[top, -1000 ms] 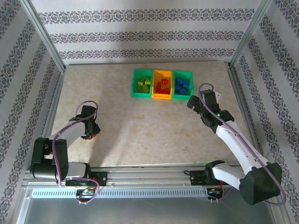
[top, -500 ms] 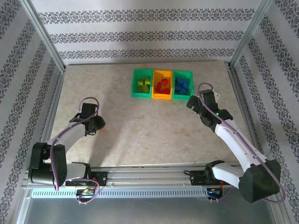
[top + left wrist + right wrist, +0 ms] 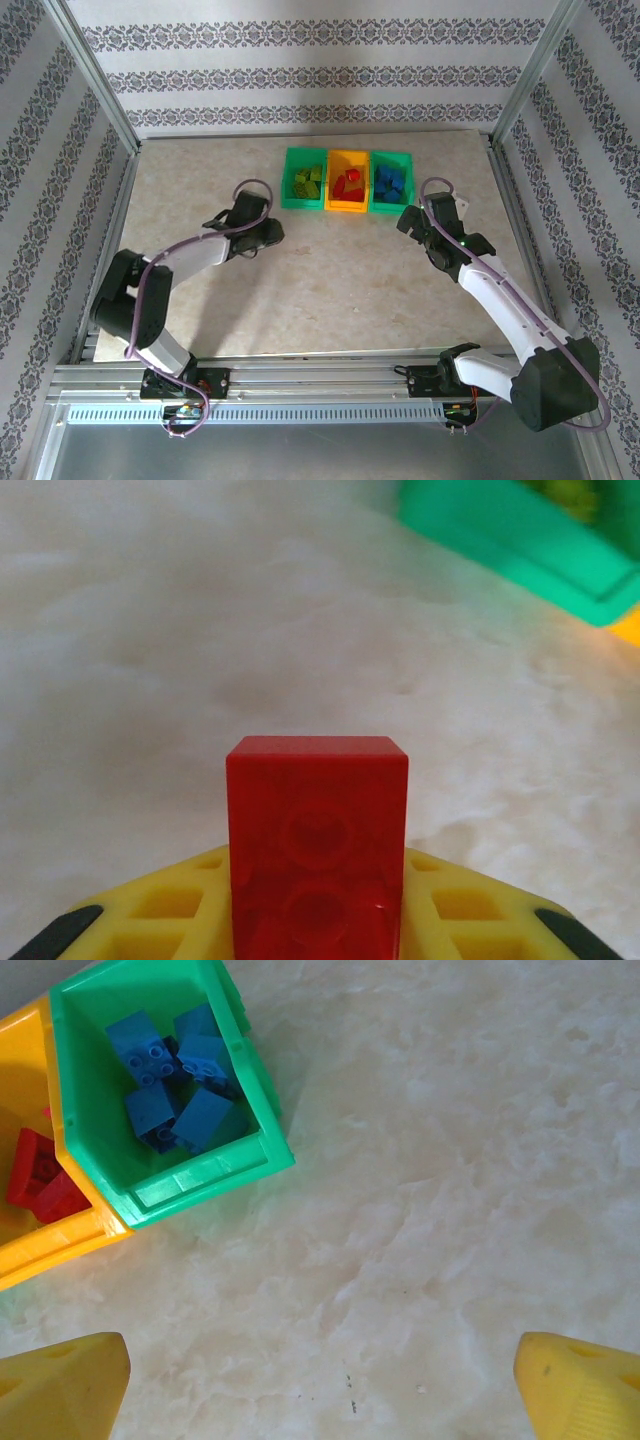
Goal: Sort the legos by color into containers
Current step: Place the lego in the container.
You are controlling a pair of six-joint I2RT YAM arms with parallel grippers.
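Toward the far edge of the counter [image 3: 200,170], three bins stand in a row, side by side. The left green bin [image 3: 302,203] holds lime bricks [image 3: 307,180], the orange-yellow bin [image 3: 346,206] holds red bricks [image 3: 347,182], and the right green bin [image 3: 385,207] holds blue bricks [image 3: 391,182]. The left arm stretches across the counter, and the left claw [image 3: 268,232] sits in front of the left green bin and a little to its left, apart from it. In the left wrist view this claw is clamped on a single red brick [image 3: 317,820], which stands upright between the yellow fingers [image 3: 170,900] over bare counter, with a corner of a green bin at the upper right. The right claw [image 3: 410,218] hangs just beside the front right corner of the right green bin. Its jaws are spread wide with nothing between them. In the right wrist view its yellow fingertips [image 3: 60,1385] sit at the two lower corners with plain counter between, and the blue bricks lie heaped in their bin at the upper left.
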